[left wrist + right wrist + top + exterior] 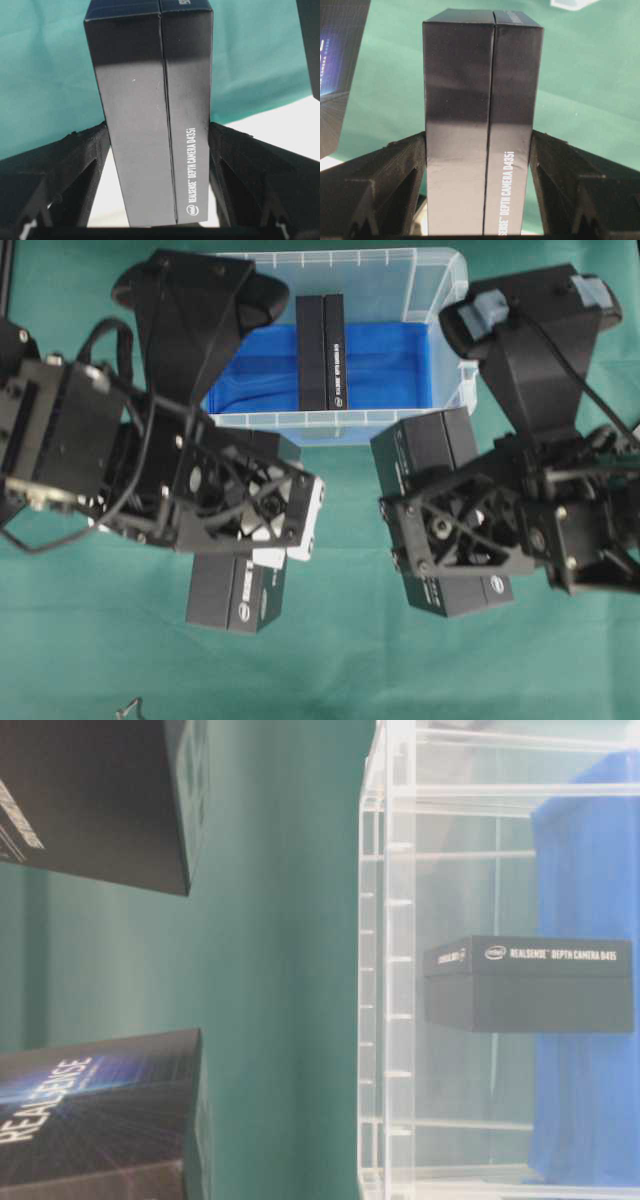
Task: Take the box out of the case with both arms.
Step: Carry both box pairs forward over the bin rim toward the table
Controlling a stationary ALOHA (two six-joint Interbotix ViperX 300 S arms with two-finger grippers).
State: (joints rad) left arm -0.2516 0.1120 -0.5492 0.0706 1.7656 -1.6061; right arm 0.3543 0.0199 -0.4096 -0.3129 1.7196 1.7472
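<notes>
1. One black box (321, 352) sits in the case (445, 285), lying on the blue lining (390, 360) near mid-floor, long axis running front to back in the overhead view.
2. Two more boxes are out of the case, over the green worktop (330, 660) in front of it.
3. Left hand (159, 137) is clamped on the left box (150, 110); fingers (75, 165) press both long sides.
4. Right hand (479, 137) is clamped on the right box (480, 120), same pinch across the width.
5. Neither held box touches the worktop.
6. Risk: smooth cardboard pinched only near the middle could pivot or slip out if an arm swings fast.
7. Risk: the two held boxes are close; turning inward could knock them together.
8. Risk: reaching back in, a finger may catch the case's ribbed rim, or snag the loose lining.
</notes>
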